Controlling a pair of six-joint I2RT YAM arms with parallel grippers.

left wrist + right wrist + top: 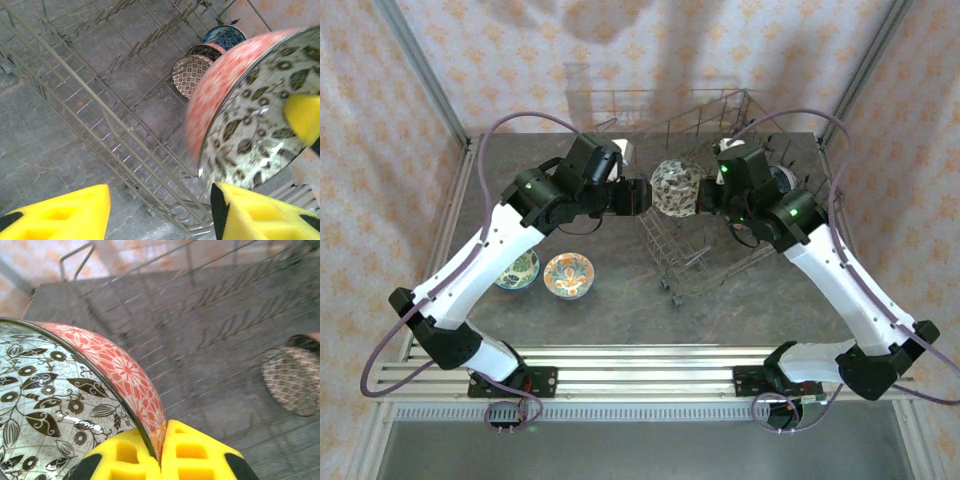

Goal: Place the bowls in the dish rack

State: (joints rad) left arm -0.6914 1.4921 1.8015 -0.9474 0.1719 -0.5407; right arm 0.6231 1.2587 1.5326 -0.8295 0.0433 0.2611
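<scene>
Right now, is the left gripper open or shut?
Open: left gripper fingers stand wide apart; the right gripper pinches the bowl rim.

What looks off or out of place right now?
Nothing stands out. The right gripper pinches the leaf-patterned bowl by its rim over the rack; racked bowls stand on edge; two more sit upright on the table.

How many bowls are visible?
6 bowls: one held in the right gripper's jaws over the dish rack, three standing inside the rack, two on the table at left. The arms may hide others.
</scene>
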